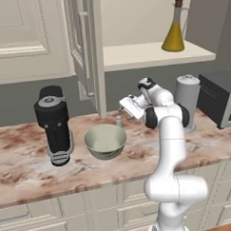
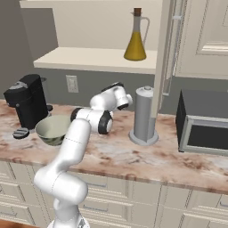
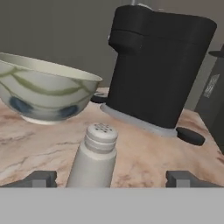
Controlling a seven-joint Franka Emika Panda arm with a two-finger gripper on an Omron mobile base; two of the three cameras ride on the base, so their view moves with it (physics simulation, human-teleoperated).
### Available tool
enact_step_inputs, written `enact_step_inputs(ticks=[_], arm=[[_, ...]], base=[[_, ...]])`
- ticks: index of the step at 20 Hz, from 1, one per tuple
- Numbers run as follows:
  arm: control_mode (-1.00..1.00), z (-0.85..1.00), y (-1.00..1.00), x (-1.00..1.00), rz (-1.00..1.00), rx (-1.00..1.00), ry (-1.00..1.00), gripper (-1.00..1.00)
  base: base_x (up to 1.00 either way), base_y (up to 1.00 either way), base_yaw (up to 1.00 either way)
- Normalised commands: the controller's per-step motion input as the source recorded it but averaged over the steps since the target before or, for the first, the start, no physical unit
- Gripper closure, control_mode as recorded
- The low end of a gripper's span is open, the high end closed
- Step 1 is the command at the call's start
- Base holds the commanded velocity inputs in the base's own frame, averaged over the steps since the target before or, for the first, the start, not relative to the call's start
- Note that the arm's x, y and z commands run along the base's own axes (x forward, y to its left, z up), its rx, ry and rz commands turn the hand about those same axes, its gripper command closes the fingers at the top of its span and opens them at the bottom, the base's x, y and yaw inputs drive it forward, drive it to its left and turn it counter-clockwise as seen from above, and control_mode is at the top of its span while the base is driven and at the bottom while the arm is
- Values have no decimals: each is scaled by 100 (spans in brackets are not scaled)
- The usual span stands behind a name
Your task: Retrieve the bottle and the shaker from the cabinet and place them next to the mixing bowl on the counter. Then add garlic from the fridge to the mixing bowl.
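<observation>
The white shaker with a perforated metal cap stands on the marble counter between the fingertips of my gripper, which is open wide and not touching it. In the left base view the shaker sits just behind the mixing bowl, with the gripper right beside it. The pale bowl with green and blue markings is also close by in the hand view. The bottle of yellow oil stands on the open cabinet's shelf, and shows again in the right base view as the bottle. Garlic and fridge are out of view.
A black coffee machine stands left of the bowl. A grey cylindrical canister and a dark microwave stand to the right. The cabinet door hangs open above the counter. Bare marble lies in front of the bowl.
</observation>
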Motion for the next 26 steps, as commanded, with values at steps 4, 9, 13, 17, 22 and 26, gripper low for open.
enact_step_inputs(ticks=[4, 9, 13, 17, 22, 26], arm=[[-100, 0, 0, -15, -23, -4, 5, -100], [-100, 10, 0, -3, -25, -7, 11, -100], [-100, 15, -4, -12, -24, -4, 8, -100], [-100, 9, -9, -16, -23, -2, 7, -100], [-100, 5, -1, -21, -23, -2, 4, -100], [-100, 24, -3, -34, -19, 0, 1, -100]], base=[[0, 0, 0], [0, 0, 0], [0, 0, 0], [0, 0, 0], [0, 0, 0], [0, 0, 0]])
